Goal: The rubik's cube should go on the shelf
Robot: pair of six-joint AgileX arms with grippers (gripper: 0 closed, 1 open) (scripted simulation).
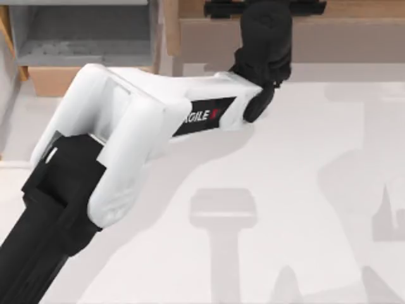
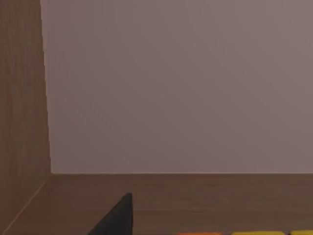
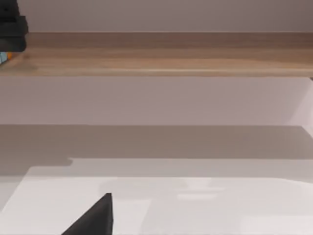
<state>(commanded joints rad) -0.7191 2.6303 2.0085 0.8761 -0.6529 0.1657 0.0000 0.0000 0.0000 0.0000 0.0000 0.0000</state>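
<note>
Reaching across the table (image 1: 304, 190) from the top view's left, the left arm (image 1: 126, 126) is extending its dark wrist up to the shelf (image 1: 354, 38) at the far edge.

Item: left gripper (image 1: 266, 7). It is hanging over the shelf board, just beside the wooden side post (image 1: 169, 28), with the wrist covering it from above. Whether its fingers are parted or closed cannot be told; one dark fingertip (image 2: 117, 218) is showing in the left wrist view.

Item: rubik's cube (image 2: 254, 233). A thin strip of orange and yellow stickers is peeking in at the edge of the left wrist view, low against the shelf board (image 2: 195, 196) and right by the gripper. Whether it is resting on the board or being held just above it cannot be told. A small orange and blue patch (image 3: 4, 58) beside the dark gripper in the right wrist view is probably the same cube.

Item: shelf. Its board is meeting the brownish-grey back face (image 2: 186, 83) and the side post (image 2: 22, 98); the arm is apparently stretching this far so the cube is going well inside, not on the lip.

Item: right gripper. One dark fingertip (image 3: 95, 218) is showing low over the table, well apart from the shelf, seemingly idle; its opening cannot be told.

Item: grey-lined box (image 1: 82, 31). It is sitting on the other side of the post from the shelf, playing no part.

Judgement: placement is looking nearly complete.
</note>
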